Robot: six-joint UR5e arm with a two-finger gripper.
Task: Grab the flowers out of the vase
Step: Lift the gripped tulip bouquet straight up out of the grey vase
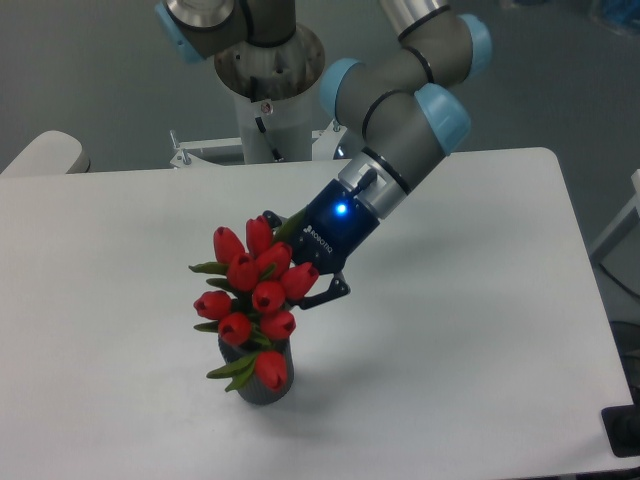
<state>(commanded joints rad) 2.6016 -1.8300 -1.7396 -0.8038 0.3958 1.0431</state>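
Observation:
The flowers (252,298), a bunch of red tulip buds with green leaves, stand with their lower end still in the vase (262,381), a short dark grey cylinder near the table's front. My gripper (292,268) reaches in from the upper right behind the buds and is shut on the flowers. The buds hide its fingertips and the stems. One lower finger (330,292) shows at the right of the bunch.
The white table (480,300) spreads around the vase. The arm's base column (268,95) stands at the back edge, and the arm runs from there down to the flowers. A pale rounded object (45,152) lies at the far left.

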